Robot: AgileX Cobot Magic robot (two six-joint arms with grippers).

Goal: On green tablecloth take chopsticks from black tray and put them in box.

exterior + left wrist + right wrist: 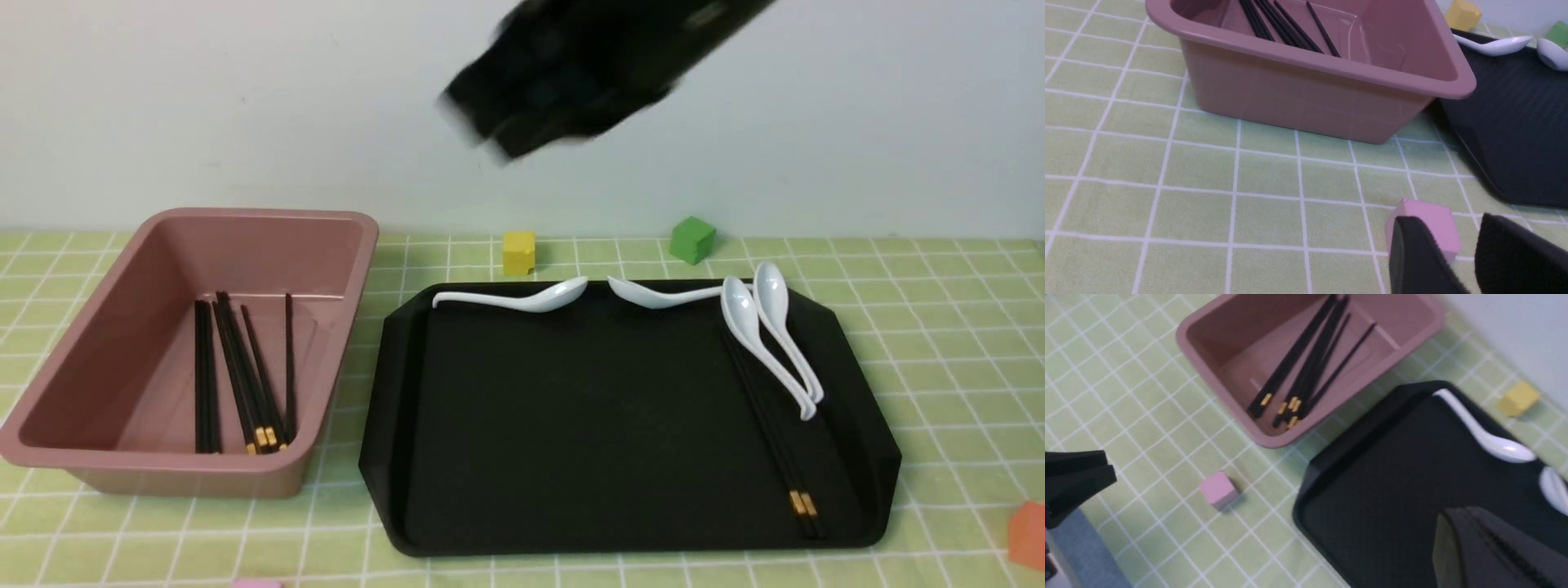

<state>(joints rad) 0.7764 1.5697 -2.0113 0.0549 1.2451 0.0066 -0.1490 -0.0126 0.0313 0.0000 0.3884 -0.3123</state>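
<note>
Bright, even light (right arm (571, 73) motion-blurred).

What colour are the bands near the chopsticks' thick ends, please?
Gold, on black chopsticks; clearest in the front view.

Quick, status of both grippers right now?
Left gripper: slightly open, empty.
Right gripper: looks shut, nothing seen in it.

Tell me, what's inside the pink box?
Several black chopsticks with gold bands lie on the floor of the box, side by side along its length. Nothing else shows inside. From the front, the near wall hides a strip of floor just behind it.
</note>
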